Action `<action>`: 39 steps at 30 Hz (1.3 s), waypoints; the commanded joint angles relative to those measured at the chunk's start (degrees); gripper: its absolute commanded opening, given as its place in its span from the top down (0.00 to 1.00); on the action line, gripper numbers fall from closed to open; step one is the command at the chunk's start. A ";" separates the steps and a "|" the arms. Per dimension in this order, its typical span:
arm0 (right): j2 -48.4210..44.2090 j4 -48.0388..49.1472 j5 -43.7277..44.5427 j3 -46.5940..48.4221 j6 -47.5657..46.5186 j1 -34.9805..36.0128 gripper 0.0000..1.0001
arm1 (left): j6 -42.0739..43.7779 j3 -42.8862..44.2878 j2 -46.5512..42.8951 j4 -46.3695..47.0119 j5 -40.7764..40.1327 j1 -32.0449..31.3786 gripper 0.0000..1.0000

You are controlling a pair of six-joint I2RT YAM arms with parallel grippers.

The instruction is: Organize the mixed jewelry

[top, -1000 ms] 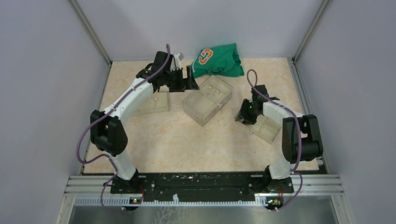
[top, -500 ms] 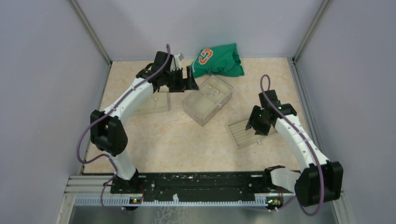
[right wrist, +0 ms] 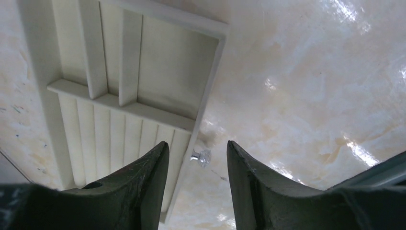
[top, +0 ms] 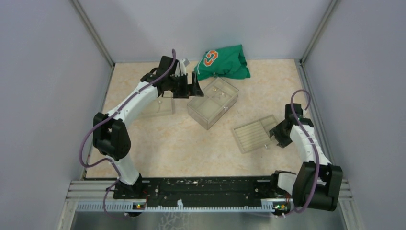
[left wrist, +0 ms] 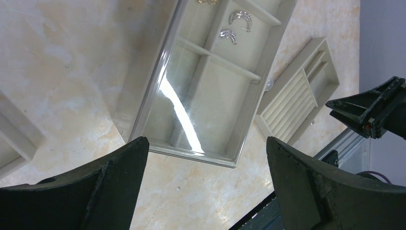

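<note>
The jewelry shows in the left wrist view as two silvery crescent earrings (left wrist: 241,18) (left wrist: 228,36) and a golden piece (left wrist: 208,2), lying in compartments of the clear box (left wrist: 206,96). My left gripper (left wrist: 207,140) is open and empty, hovering above the box's end; in the top view it (top: 194,85) sits at the box's (top: 213,103) far left corner. My right gripper (right wrist: 197,143) is open, its tips either side of the small clear knob (right wrist: 201,157) of a cream ridged drawer tray (right wrist: 119,96). In the top view it (top: 278,134) is at the tray's right edge.
A green cloth with an orange logo (top: 222,61) lies at the back, touching the box. A second pale tray (top: 158,106) lies under the left arm. The ridged tray (top: 253,133) lies right of centre. Grey walls close in three sides.
My right arm has swung out to the right and its gripper now sits at the ridged tray's right edge. The tray now lies uncovered. The left arm barely moved.
</note>
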 commanded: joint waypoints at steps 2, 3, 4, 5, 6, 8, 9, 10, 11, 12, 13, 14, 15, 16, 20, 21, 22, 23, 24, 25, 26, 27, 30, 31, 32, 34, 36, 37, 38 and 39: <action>4.23 8.53 2.19 1.12 1.24 -1.18 0.54 | 0.54 -1.18 -2.43 0.60 0.88 0.07 0.02; 4.89 8.94 2.86 1.12 1.41 -1.32 0.55 | 0.35 -1.39 -2.52 0.62 0.80 0.08 0.02; 5.34 9.50 3.41 0.94 1.42 -1.41 0.56 | 0.23 -1.51 -2.53 0.55 0.87 0.06 0.01; 5.87 10.20 3.70 0.83 1.31 -1.71 0.58 | 0.20 -1.67 -2.57 0.54 0.75 0.07 0.01; 6.44 10.44 3.91 0.74 1.15 -1.91 0.60 | 0.12 -1.78 -2.68 0.54 0.54 0.07 0.01; 7.67 11.04 4.10 0.54 0.72 -2.20 0.64 | 0.13 -1.99 -2.91 0.52 0.13 0.11 0.01; 8.03 11.46 4.01 0.33 0.47 -2.23 0.67 | 0.18 -2.06 -3.01 0.54 -0.23 0.10 0.02; 8.31 11.85 4.02 -0.02 0.14 -2.23 0.69 | 0.15 -2.08 -3.05 0.62 -0.75 0.08 0.01; 8.47 12.31 3.86 -0.42 -0.05 -2.27 0.72 | 0.12 -2.06 -3.06 0.71 -1.17 0.15 0.01; 8.76 12.63 3.70 -0.65 -0.29 -2.31 0.75 | 0.12 -2.01 -3.01 0.81 -1.43 0.14 0.01; 9.07 12.87 3.46 -0.90 -0.59 -2.27 0.77 | 0.03 -1.88 -2.91 0.89 -1.74 0.16 0.02; 9.22 13.18 3.14 -1.23 -0.88 -2.31 0.79 | -0.11 -1.76 -2.77 1.01 -1.82 0.21 0.02; 9.47 13.47 2.78 -1.51 -0.98 -2.32 0.80 | -0.26 -1.60 -2.60 1.14 -1.97 0.24 0.02; 9.54 13.66 2.53 -1.85 -1.24 -2.32 0.81 | -0.40 -1.42 -2.40 1.22 -2.07 0.30 0.02; 9.80 14.65 1.27 -2.85 -2.57 -2.32 0.85 | -0.74 -0.74 -1.72 1.48 -1.75 0.32 0.01; 9.99 15.04 0.74 -2.99 -3.21 -2.32 0.89 | -0.76 -0.58 -1.51 1.50 -1.75 0.36 0.01; 10.20 15.29 0.12 -2.84 -3.90 -2.32 0.97 | -0.77 -0.51 -1.41 1.51 -1.85 0.40 0.01; 10.48 15.09 -0.23 -2.50 -4.81 -2.32 1.00 | -0.81 -0.38 -1.25 1.58 -1.89 0.40 0.01; 10.60 14.58 -0.68 -1.84 -5.65 -2.32 1.00 | -0.77 -0.27 -1.00 1.59 -1.88 0.40 0.01; 10.53 14.21 -1.05 -1.21 -6.54 -2.32 1.00 | -0.75 -0.06 -0.70 1.59 -1.90 0.40 0.01; 10.30 13.56 -1.67 -0.44 -7.39 -2.32 1.00 | -0.69 0.20 -0.38 1.64 -1.91 0.47 0.01; 10.01 13.00 -2.21 0.42 -8.40 -2.23 1.00 | -0.61 0.32 0.04 1.87 -1.87 0.49 0.01; 10.52 9.88 -3.67 3.90 -10.79 -1.87 1.00 | -0.07 1.93 2.13 1.83 -1.61 0.49 0.01; 11.22 8.48 -3.78 5.59 -11.34 -1.55 1.00 | 0.18 2.70 3.00 1.78 -1.52 0.57 0.01; 12.05 7.29 -4.15 7.58 -11.83 -1.01 1.00 | 0.39 3.44 3.93 1.65 -1.42 0.58 0.01; 13.71 5.23 -4.69 10.44 -12.68 0.24 1.00 | 0.84 5.29 5.91 1.36 -1.33 0.78 0.01; 15.60 3.58 -5.42 13.15 -13.03 2.23 1.00 | 1.20 7.39 7.95 0.98 -1.28 0.94 0.01; 16.64 3.02 -6.33 14.38 -13.02 3.04 1.00 | 1.39 8.48 9.01 0.72 -1.05 1.16 0.01; 17.46 2.77 -6.94 15.41 -12.95 3.89 1.00 | 1.43 9.41 9.93 0.45 -1.05 1.38 0.01; 18.21 2.59 -7.10 16.39 -12.63 4.71 1.00 | 1.43 10.14 10.82 0.42 -1.09 1.64 0.01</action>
